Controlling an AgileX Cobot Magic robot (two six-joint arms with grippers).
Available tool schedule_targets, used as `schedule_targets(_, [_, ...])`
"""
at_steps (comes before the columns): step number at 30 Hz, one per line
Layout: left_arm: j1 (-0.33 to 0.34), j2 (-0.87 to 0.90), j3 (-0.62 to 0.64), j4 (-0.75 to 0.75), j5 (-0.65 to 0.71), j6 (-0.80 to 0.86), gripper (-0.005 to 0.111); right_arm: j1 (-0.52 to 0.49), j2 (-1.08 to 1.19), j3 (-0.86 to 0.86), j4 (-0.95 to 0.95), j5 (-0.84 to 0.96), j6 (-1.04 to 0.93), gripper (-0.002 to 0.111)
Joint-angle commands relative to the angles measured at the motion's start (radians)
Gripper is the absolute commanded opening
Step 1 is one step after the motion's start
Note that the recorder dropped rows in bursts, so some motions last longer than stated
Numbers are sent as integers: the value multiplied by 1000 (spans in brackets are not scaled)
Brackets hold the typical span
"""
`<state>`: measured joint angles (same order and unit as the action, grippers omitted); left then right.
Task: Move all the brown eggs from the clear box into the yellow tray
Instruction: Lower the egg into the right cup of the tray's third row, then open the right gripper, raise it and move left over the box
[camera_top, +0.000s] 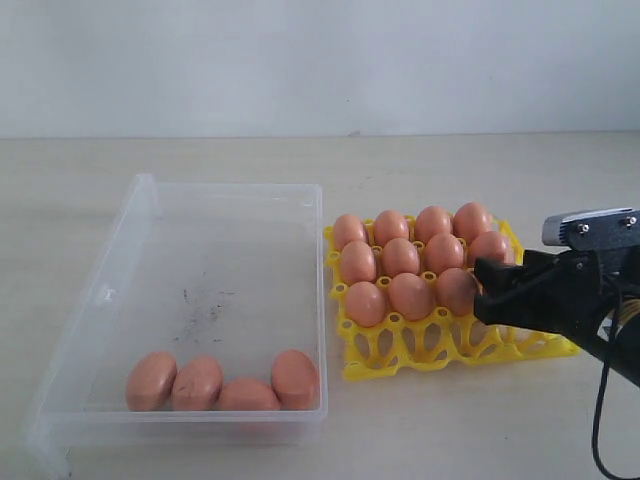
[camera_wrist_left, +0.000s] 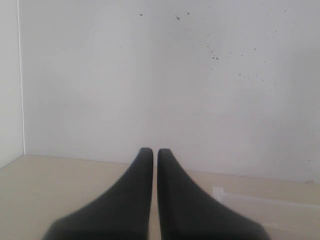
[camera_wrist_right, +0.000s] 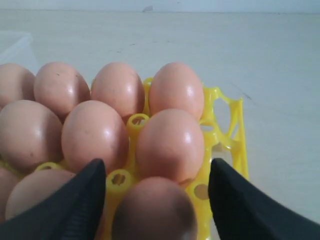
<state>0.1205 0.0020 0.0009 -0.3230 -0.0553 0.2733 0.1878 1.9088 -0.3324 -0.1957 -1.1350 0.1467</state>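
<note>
Right gripper (camera_wrist_right: 156, 167): jaws standing apart, straddling a brown egg (camera_wrist_right: 152, 212) | yellow tray (camera_top: 400, 362): holding twelve | clear box (camera_top: 230, 240): holding four

Pale beige table (camera_top: 450, 430), matte, faintly scuffed, filling the whole foreground. Behind the table's far edge, plain white wall (camera_top: 300, 60), upright, meeting the table in one straight seam. On that seam, a small dark mark (camera_top: 352, 133). In the left wrist view, small dark specks (camera_wrist_left: 215, 55) on wall, well above table.
</note>
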Motion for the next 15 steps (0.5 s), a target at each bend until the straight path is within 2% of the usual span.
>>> schedule_targets(1, [-1,-2,-1,4,3,5,4,-9,-12,1,0,-27,16,54])
schedule_targets(8, [-1,-2,-1,4,3,5,4,-9,-172,12,80,-25,-3,54])
schedule_targets(11, [-1,-2,-1,4,3,5,4,-9,-276,12,38,-25,35,50])
schedule_targets(13, [-1,-2,-1,4,3,5,4,-9,-338,7,-92,-27,75,34])
schedule_targets(15, [-1,-2,-1,4,3,5,4,-2,-392,-20,-241,-27,119,10])
